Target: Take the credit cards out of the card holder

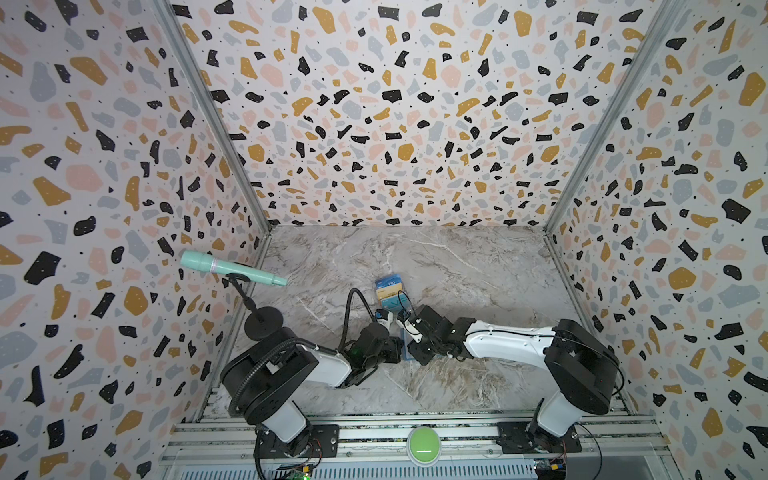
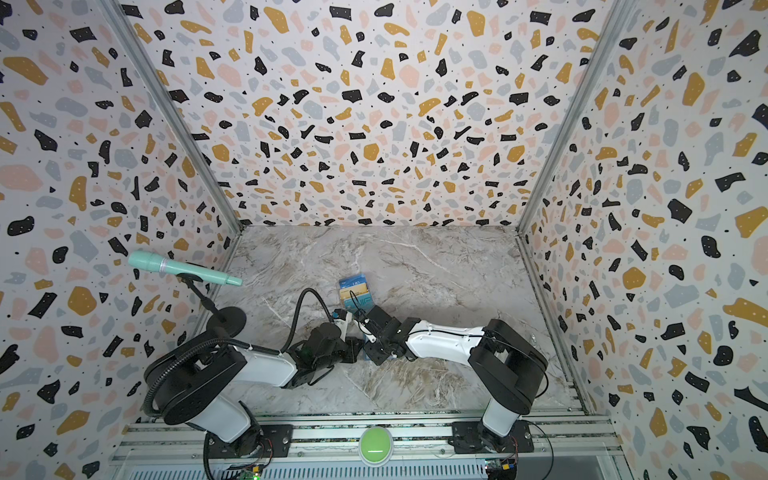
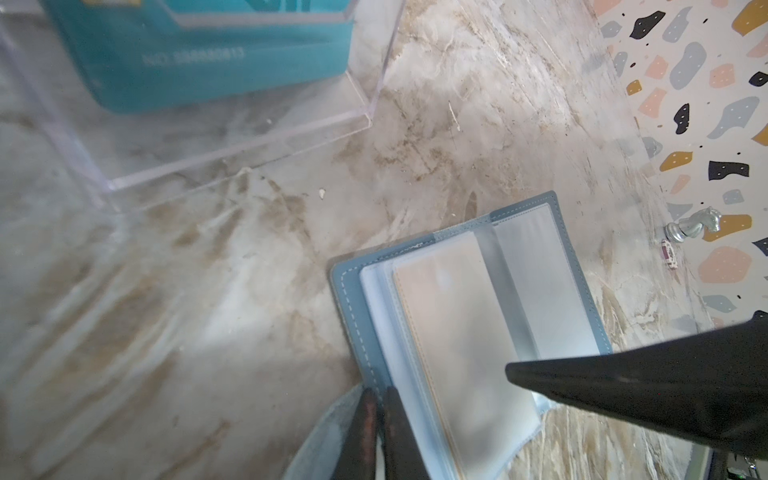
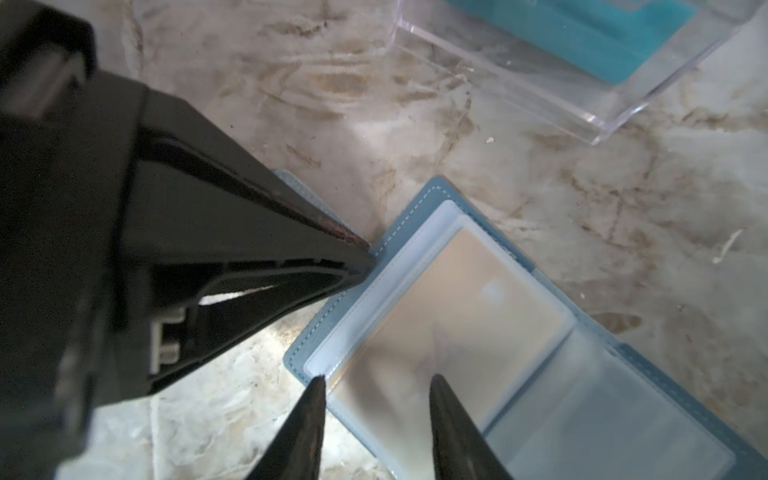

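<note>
— Near the middle of the marble table (image 1: 457, 266), where's the holder?

— I see the holder (image 4: 399, 232) lying open and flat, just in front of the clear stand (image 3: 232, 141). A tan card (image 4: 449, 320) sits in its top sleeve; a teal card (image 3: 199, 54) stands in the stand.

— Left gripper?

— My left gripper (image 3: 376, 419) has its jaws pressed together at the holder's cover edge; whether they pinch it I cannot tell.

— Right one?

— My right gripper (image 4: 376, 399) has its jaws spread, tips over the near end of the sleeved card, gripping nothing.
</note>
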Robot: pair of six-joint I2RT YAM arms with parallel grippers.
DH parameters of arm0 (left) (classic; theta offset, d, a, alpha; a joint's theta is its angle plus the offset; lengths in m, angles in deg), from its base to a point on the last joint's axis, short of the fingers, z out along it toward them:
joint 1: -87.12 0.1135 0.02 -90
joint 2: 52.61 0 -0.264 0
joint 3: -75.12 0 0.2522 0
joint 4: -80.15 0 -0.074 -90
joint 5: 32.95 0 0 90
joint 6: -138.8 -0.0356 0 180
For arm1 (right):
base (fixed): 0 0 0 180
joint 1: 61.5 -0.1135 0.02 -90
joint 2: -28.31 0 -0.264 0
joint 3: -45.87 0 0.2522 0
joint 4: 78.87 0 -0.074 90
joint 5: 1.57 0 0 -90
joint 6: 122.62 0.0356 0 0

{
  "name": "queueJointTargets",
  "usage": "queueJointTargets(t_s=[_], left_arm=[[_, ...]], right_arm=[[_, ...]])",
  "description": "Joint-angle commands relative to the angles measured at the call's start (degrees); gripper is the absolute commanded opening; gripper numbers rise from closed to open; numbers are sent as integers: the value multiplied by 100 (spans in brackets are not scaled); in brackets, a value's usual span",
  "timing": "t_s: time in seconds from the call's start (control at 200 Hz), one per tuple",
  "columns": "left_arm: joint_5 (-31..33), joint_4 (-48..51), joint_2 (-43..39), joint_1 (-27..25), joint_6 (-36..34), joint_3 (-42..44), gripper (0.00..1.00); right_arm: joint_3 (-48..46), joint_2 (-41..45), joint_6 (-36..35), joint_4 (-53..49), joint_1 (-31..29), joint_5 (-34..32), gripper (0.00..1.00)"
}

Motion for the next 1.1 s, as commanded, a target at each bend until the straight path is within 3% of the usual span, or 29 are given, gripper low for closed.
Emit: queueJointTargets(t_s=[0.0, 0.446, 1.096], left_arm=[[-5, 312, 127, 57, -34, 178, 9], [-18, 327, 129, 87, -39, 176, 9], [-27, 388, 118, 106, -69, 145, 9]], right_arm=[[-34, -95, -87, 79, -25, 101, 45], [-44, -420, -132, -267, -45, -583, 45], [-59, -146, -134, -662, 11, -918, 38]])
